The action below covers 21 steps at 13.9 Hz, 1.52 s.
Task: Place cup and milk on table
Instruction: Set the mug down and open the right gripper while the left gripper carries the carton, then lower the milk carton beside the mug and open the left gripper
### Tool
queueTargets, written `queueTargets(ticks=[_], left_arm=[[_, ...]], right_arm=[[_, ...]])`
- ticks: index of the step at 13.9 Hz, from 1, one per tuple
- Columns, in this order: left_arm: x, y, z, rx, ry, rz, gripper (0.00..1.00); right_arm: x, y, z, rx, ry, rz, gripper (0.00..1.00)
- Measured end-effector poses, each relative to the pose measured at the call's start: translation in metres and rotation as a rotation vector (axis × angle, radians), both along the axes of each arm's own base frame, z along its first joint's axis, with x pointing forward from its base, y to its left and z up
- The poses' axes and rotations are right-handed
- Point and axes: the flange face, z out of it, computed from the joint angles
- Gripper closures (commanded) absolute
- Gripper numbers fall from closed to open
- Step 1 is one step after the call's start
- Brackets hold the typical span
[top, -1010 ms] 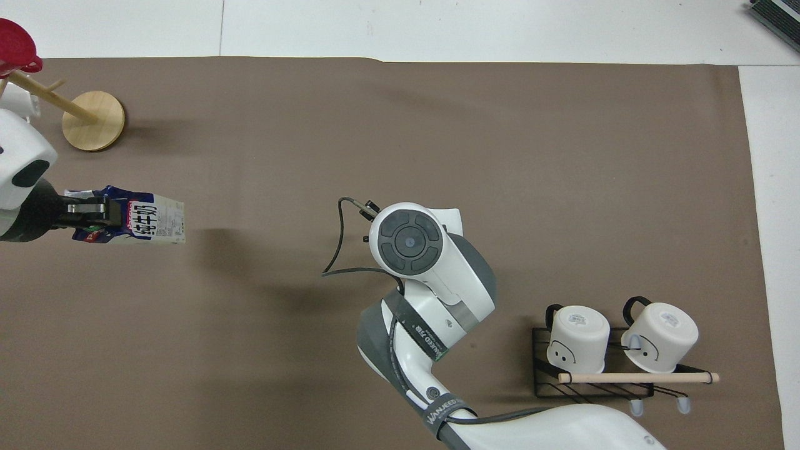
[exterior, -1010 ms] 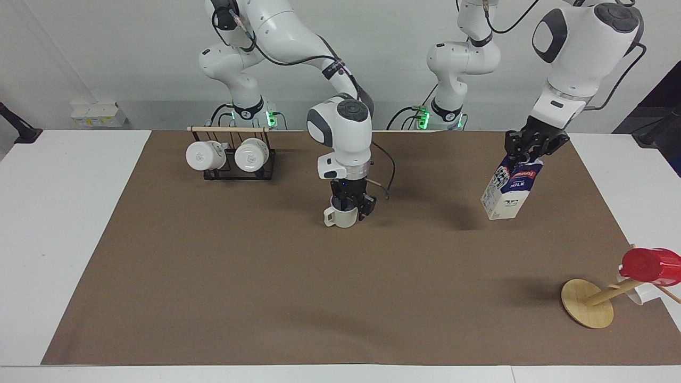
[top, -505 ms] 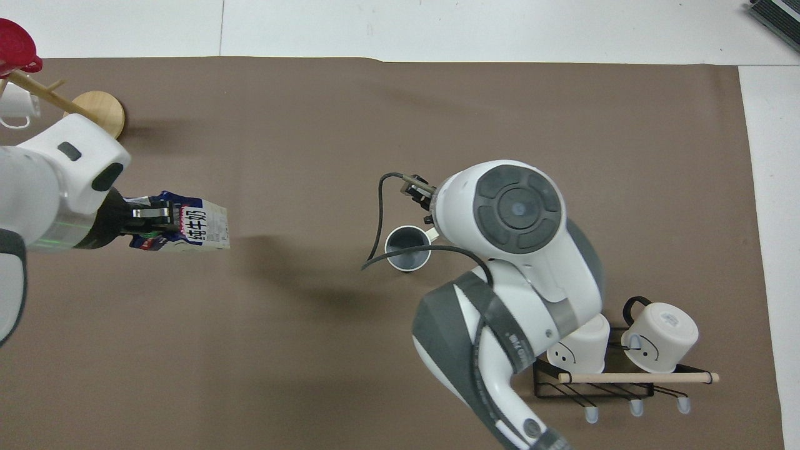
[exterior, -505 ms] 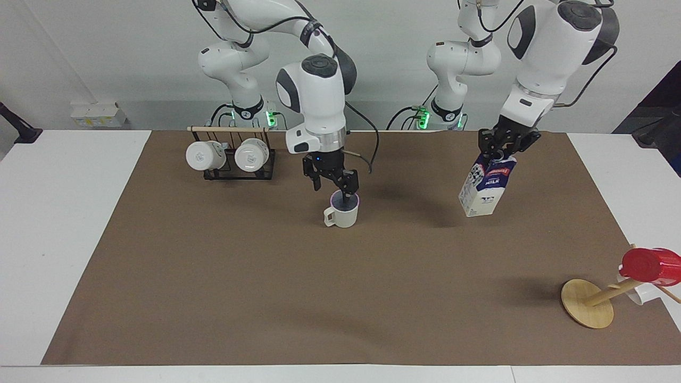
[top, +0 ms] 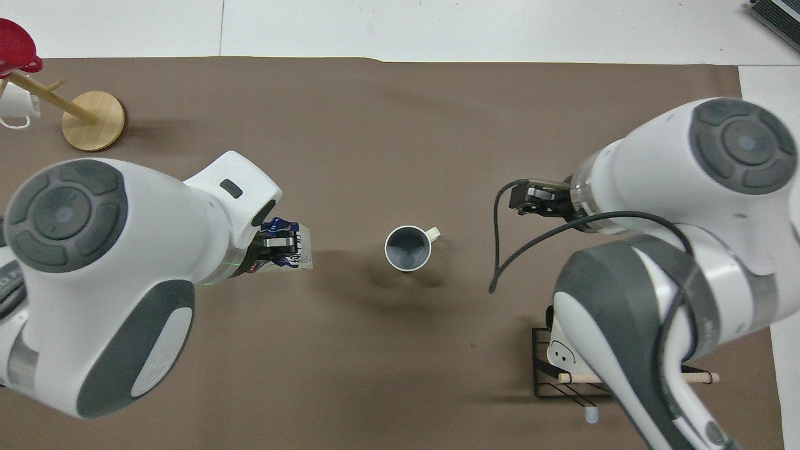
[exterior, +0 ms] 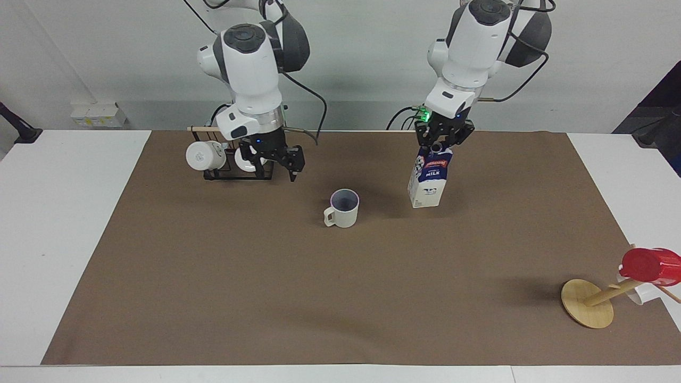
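Observation:
The cream cup (exterior: 343,209) stands upright on the table's brown mat (exterior: 319,298) near its middle, free of both grippers; it also shows in the overhead view (top: 409,248). My right gripper (exterior: 274,166) is open and empty, raised over the mat between the cup and the mug rack. My left gripper (exterior: 440,144) is shut on the gabled top of the milk (exterior: 428,183) and holds it upright beside the cup, toward the left arm's end. The carton's base is clear above the mat. In the overhead view the milk (top: 290,250) shows under the left arm.
A black wire rack (exterior: 234,159) with two white mugs stands near the robots toward the right arm's end. An upright wooden mug tree (exterior: 588,303) with a red cup (exterior: 649,264) stands at the mat's corner toward the left arm's end, farthest from the robots.
My right gripper let go of the cup, rose and drew back toward the rack. My left gripper carried the milk toward the middle, beside the cup.

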Motion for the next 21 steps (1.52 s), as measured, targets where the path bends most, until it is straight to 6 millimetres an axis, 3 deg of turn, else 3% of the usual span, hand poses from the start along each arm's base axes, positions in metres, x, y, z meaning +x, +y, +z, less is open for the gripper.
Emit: queueTargets(ticks=[4,7,10,12,13,15,19,21], left_arm=[[0.001,-0.037,-0.039,-0.006,-0.002,0.013,0.57],[-0.003,-0.067,-0.063,-0.009,0.004,0.048,0.57],[-0.015,-0.095,-0.084,-0.005,0.018,0.085,0.56],[-0.018,-0.099,-0.091,-0.005,0.019,0.086,0.52],[-0.018,-0.099,-0.092,-0.005,0.018,0.088,0.39],[-0.017,-0.098,-0.092,-0.007,0.016,0.091,0.02],[-0.016,-0.097,-0.091,-0.01,0.012,0.092,0.0],[-0.014,-0.095,-0.087,-0.015,0.005,0.093,0.0]], right_arm=[[0.0,-0.092,0.022,-0.004,0.014,0.095,0.05],[-0.001,-0.141,0.03,-0.005,0.003,0.141,0.04],[-0.007,-0.162,0.039,-0.006,-0.003,0.169,0.04],[-0.013,-0.175,0.047,-0.006,-0.002,0.176,0.04],[-0.015,-0.183,0.056,-0.006,-0.002,0.175,0.04],[-0.021,-0.195,0.081,-0.006,0.005,0.19,0.04],[-0.029,-0.222,0.098,-0.005,0.011,0.193,0.0],[-0.033,-0.22,0.106,-0.002,0.026,0.197,0.0]])
